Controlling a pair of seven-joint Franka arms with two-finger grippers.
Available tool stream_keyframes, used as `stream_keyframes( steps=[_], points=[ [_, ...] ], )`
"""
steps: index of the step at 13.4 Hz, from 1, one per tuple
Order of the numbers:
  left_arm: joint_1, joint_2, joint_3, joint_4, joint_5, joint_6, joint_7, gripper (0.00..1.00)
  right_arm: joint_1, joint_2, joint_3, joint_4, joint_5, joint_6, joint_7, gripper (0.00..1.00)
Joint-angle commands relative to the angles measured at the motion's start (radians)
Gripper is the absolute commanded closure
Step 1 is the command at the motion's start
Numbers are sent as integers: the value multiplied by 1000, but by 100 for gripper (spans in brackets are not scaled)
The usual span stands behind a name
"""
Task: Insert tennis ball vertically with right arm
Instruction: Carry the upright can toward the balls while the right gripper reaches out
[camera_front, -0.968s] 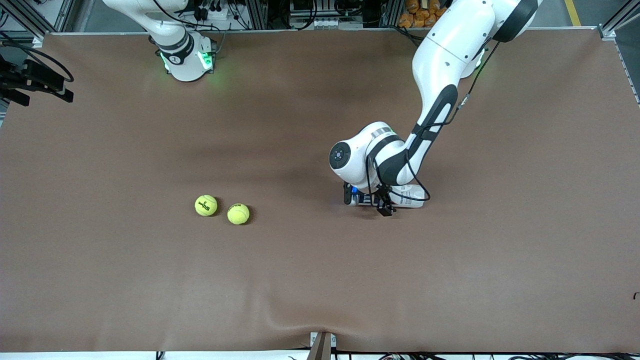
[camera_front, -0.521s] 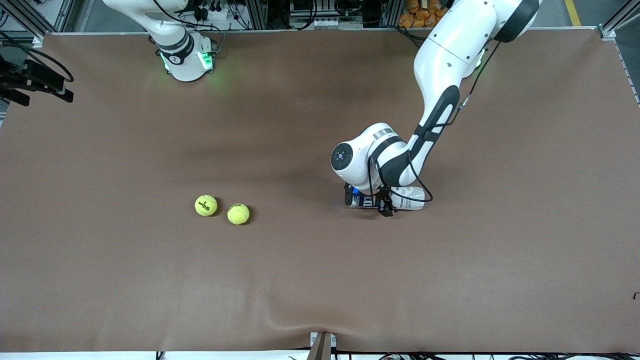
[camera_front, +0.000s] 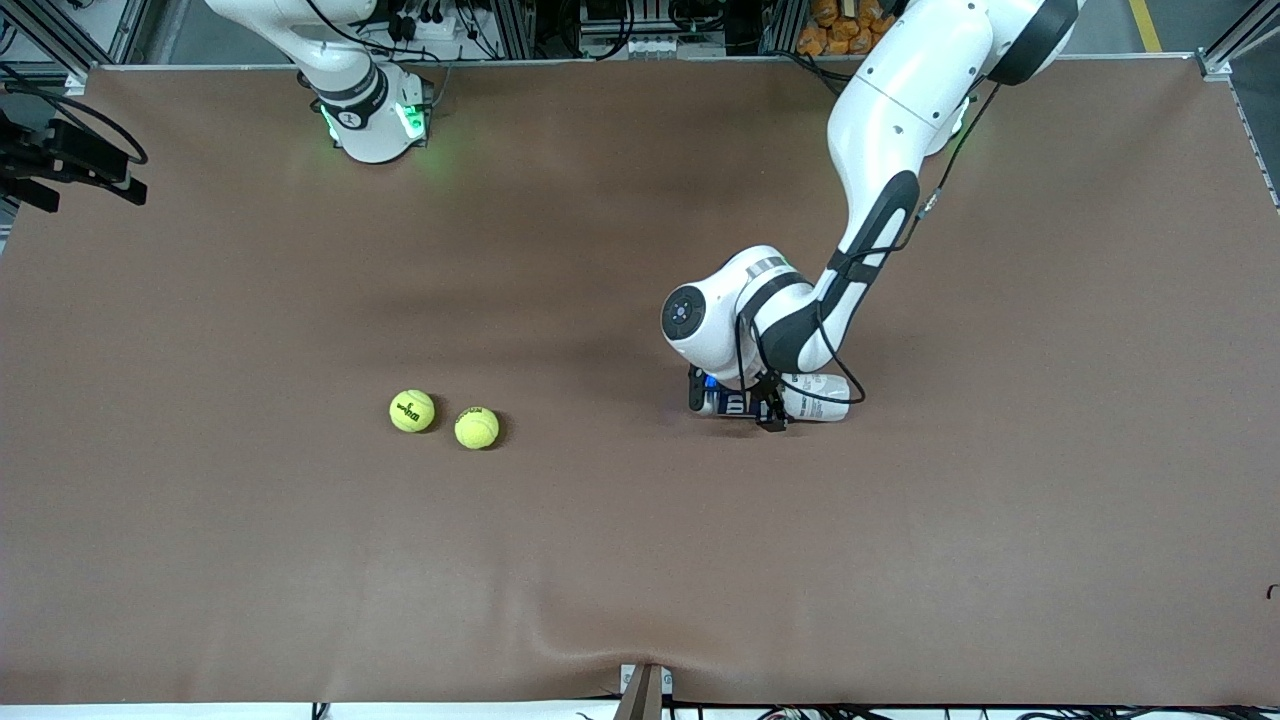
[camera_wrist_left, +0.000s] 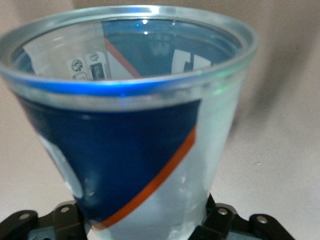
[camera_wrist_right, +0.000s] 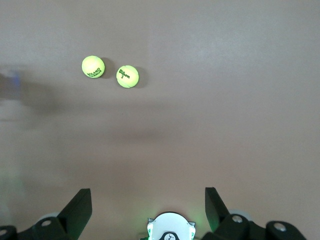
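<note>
In the front view, the left arm reaches down from its base to the middle of the brown surface (camera_front: 900, 560), where the left end effector (camera_front: 745, 403) is low over a clear tennis-ball can (camera_front: 815, 396) lying on its side with a blue and white label; the wrist hides most of the grip, so this view does not settle how the fingers stand. Two yellow tennis balls lie toward the right arm's end of the surface, well apart from the can: one tennis ball (camera_front: 412, 411) and just beside it a second tennis ball (camera_front: 477, 428), slightly nearer the front camera. The right arm's base and end effector show here. In the left wrist view, the can (camera_wrist_left: 130, 125) fills the frame, open rim toward the camera, its body seated between the dark finger mounts, and the left end effector is closing on it. In the right wrist view, the right end effector (camera_wrist_right: 145, 210) waits high over the surface, fingers spread apart and holding nothing, with both balls (camera_wrist_right: 93, 66) (camera_wrist_right: 127, 76) below.
</note>
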Motion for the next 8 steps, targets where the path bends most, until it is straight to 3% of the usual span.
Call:
stream_keyframes(
  steps=[1, 8],
  points=[
    [4, 11, -4, 10, 8, 16, 10, 20, -23, -9, 11, -9, 9, -3, -11, 0],
    [1, 1, -5, 18, 3, 16, -4, 21, -20, -3, 13, -4, -2, 0, -11, 0]
  ],
)
